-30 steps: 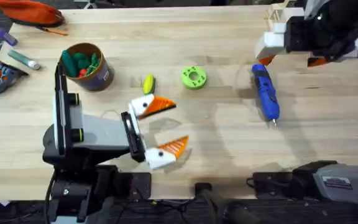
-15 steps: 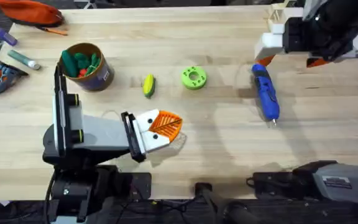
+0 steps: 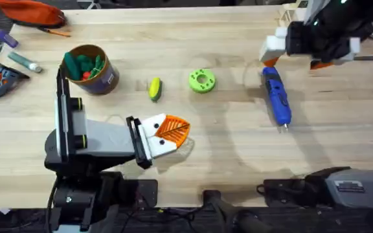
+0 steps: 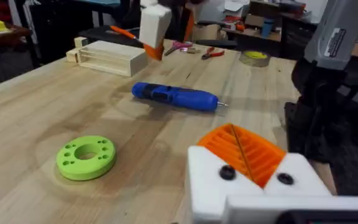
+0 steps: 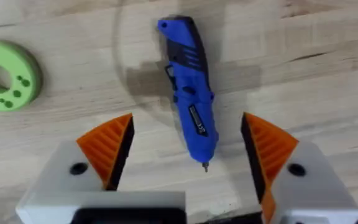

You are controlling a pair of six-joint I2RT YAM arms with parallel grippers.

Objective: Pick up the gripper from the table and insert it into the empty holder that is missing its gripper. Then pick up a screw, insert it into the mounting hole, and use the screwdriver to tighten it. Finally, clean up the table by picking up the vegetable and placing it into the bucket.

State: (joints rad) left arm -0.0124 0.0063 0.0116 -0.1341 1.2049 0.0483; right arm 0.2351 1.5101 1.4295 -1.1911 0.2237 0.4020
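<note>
A pale wood-plank counter (image 3: 225, 155) under even light fills the workspace. Beyond its far edge, seen from the left wrist, stand dark workbenches (image 4: 253, 25) cluttered with tools; a yellow tape roll (image 4: 254, 57) and a stacked wooden frame (image 4: 107, 56) sit on the counter near that edge.

One screwdriver (image 3: 276, 96), one vegetable (image 3: 154, 88), one bucket (image 3: 89, 69), one green disc (image 3: 201, 80)
</note>
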